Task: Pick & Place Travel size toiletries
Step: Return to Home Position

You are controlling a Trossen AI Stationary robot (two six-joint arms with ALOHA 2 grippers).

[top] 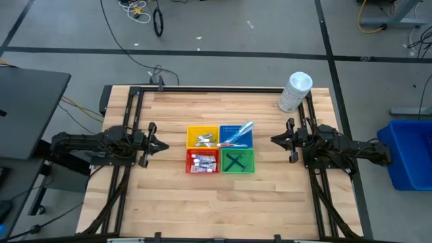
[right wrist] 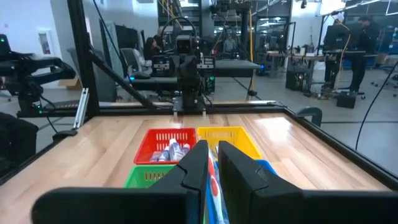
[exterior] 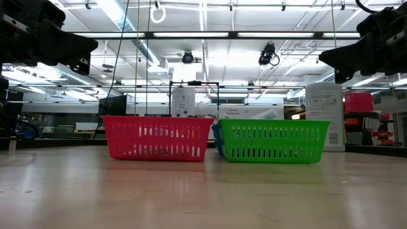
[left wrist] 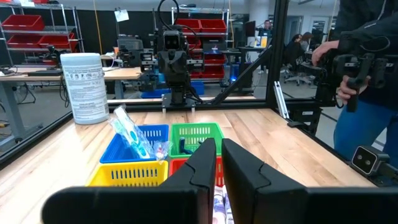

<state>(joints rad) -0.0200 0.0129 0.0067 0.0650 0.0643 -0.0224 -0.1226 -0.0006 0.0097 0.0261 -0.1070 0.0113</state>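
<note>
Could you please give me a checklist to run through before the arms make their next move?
1. Left gripper shut and empty: ok.
2. Right gripper shut and empty: ok.
3. Tubes inside red bin: ok.
4. Razors inside green bin: ok.
5. Toothbrushes inside blue bin: not ok, they stick out over the rim.
6. Person beside the table out of reach: cannot tell.

Four bins [top: 220, 147] clustered at table [top: 175, 196] centre, toiletries [top: 202, 161] inside; container [top: 295, 91] behind them, right.
</note>
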